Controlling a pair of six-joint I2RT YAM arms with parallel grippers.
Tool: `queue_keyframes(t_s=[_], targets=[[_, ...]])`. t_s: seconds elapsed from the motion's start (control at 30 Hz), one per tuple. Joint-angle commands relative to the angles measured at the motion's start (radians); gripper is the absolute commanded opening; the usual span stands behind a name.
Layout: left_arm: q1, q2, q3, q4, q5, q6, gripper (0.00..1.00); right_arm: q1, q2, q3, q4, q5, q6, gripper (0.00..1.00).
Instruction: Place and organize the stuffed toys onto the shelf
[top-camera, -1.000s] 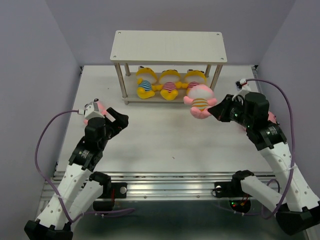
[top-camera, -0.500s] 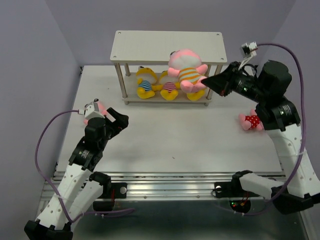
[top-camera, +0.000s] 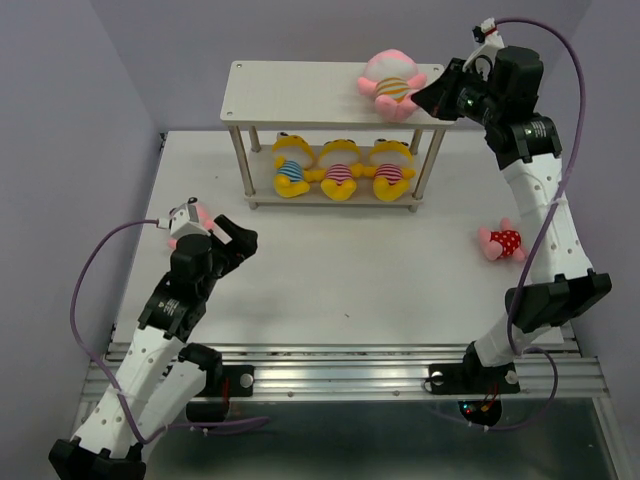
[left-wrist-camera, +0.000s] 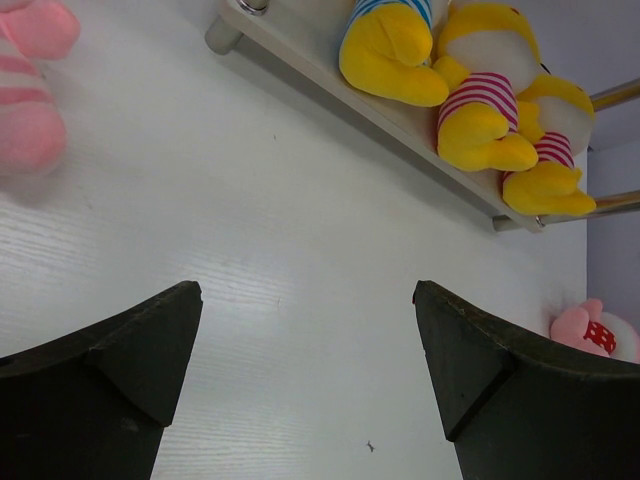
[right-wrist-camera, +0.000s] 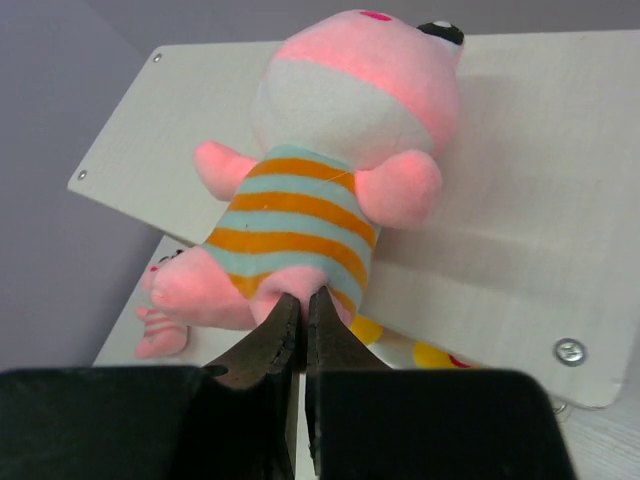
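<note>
- My right hand (top-camera: 432, 100) is clenched on the bottom hem of a pink plush doll in an orange-and-teal striped outfit (top-camera: 388, 82).
- That doll is at the right end of the top board of the small two-tier cream-white shelf with thin wooden legs (top-camera: 300, 92).
- In the right wrist view the hand (right-wrist-camera: 303, 300) pinches the fabric between the doll's (right-wrist-camera: 300, 200) legs. Its head points away over the board (right-wrist-camera: 520, 180). It looks to be lying on the board, though I cannot confirm contact from here.
- The lower tier holds a row of three, touching side by side: a yellow plush doll in blue stripes (top-camera: 290, 170) on the left, a yellow plush doll in pink stripes (top-camera: 340, 172) in the middle, and a third yellow plush doll (top-camera: 390, 172) on the right.
- A pink plush doll in a red polka-dot outfit (top-camera: 500, 242) lies on the white table (top-camera: 350, 290), right of the shelf and well apart from it.
- My left hand (top-camera: 235, 240) is released, its jaws spread wide and grasping nothing, well above the table's left side.
- A pink plush doll in pink stripes (top-camera: 195, 213) lies just beside the left hand, on its outer side.
- In the left wrist view that doll (left-wrist-camera: 30, 90) sits at the upper left corner, clear of the spread fingers (left-wrist-camera: 150, 340).
</note>
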Motion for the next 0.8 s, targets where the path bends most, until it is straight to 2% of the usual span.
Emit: queue_keyframes(t_s=[0.0,0.17,0.5,0.77], targets=[[-0.002,0.005,0.019,0.043,-0.006,0.016,0.99,-0.054,0.011,0.095,0.01,-0.017,-0.035,0.01],[-0.001,0.008,0.019,0.043,-0.012,0.016,0.99,-0.1,0.047,0.125,-0.027,-0.057,-0.042,0.01],[-0.002,0.014,0.021,0.046,-0.016,0.017,0.99,-0.1,0.054,0.073,-0.026,-0.167,-0.052,0.01],[-0.002,0.008,0.024,0.04,-0.016,0.016,0.99,-0.1,0.031,0.037,-0.026,-0.077,-0.047,0.01]])
